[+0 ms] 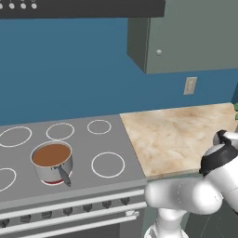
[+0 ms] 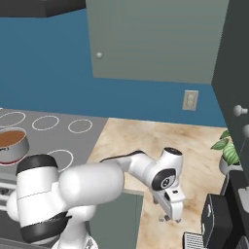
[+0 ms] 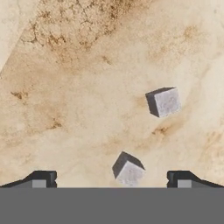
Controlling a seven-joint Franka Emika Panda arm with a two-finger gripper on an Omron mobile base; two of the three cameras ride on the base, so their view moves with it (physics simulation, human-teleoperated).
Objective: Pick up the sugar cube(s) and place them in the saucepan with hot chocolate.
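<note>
Looking from left base: small shiny steel saucepan of brown hot chocolate (image 1: 51, 162) sits on grey stovetop (image 1: 116, 139), beside beige marble counter (image 1: 176, 137).
Right base: gripper (image 2: 169, 216) hangs over counter, jaws wide, holding nothing; green potted plant (image 2: 227, 151) nearby.
Hand: two pale grey sugar cubes (image 3: 163, 102) lie apart on marble; nearer cube (image 3: 128, 171) sits between fingertips (image 3: 42, 178), untouched.

The marbled beige surface (image 3: 65, 87) carries two sugar cubes apart from each other: one (image 3: 164, 102) farther, one (image 3: 128, 171) nearer.
</note>
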